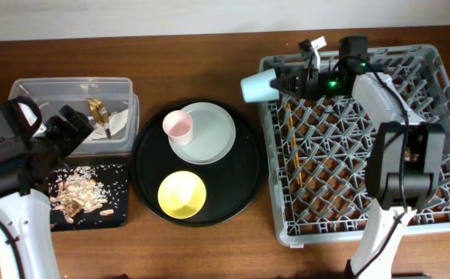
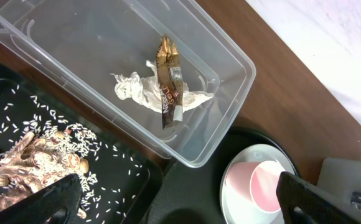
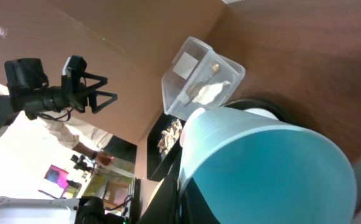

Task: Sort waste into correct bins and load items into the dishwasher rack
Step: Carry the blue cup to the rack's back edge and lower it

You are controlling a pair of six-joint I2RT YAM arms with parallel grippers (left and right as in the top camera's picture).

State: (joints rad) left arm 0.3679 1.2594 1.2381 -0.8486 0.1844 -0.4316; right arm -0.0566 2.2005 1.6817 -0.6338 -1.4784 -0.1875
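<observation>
Lying sideways with its mouth rightward, the blue cup (image 1: pixel 256 86) was gripped by the right gripper (image 1: pixel 278 84) over the rack's (image 1: pixel 442 155) far-left rim; the left gripper (image 2: pixel 180 202) was spread, empty.

The blue cup (image 1: pixel 256 86), pink cup (image 1: pixel 178 126) and yellow bowl (image 1: pixel 182 194) are plain; the grey rack (image 1: pixel 341 209) is gridded.

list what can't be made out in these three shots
- Right gripper jaws: right wrist view, partly cut off by the bottom edge.
- Thin wooden chopsticks: overhead, partly lost behind the large grey plastic rack's pegs.
- White label on the clear rectangular plastic box: right wrist view, too small to read.
- Pale grey-green round plate: left wrist view, cut off by the bottom edge.
</observation>
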